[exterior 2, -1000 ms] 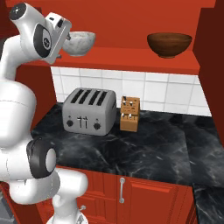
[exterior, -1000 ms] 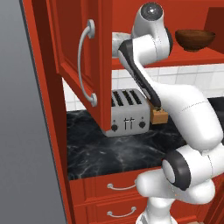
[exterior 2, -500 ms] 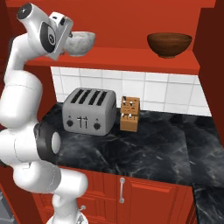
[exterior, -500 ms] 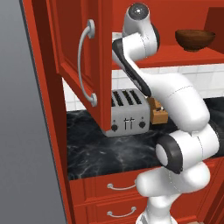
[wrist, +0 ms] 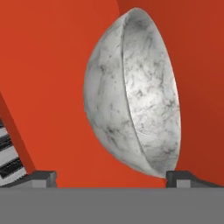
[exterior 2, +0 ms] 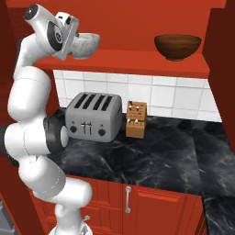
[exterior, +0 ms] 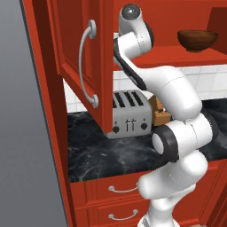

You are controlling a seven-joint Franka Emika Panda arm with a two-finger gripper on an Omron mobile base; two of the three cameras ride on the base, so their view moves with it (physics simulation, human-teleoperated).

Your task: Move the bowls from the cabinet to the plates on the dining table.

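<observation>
Grey speckled bowl (exterior 2: 87,45) half hidden by hand (exterior 2: 73,39) | hand spread wide, bowl ungripped | brown bowl (exterior 2: 177,46) apart on shelf (exterior 2: 137,64)

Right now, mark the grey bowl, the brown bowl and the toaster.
grey bowl (wrist: 148,100): hand view, speckled inner wall.
brown bowl (exterior 2: 177,47): right base view, outer side.
toaster (exterior 2: 92,121): right base view, front face.

Bright, even rendered light; sharp focus, soft shadows.
</observation>
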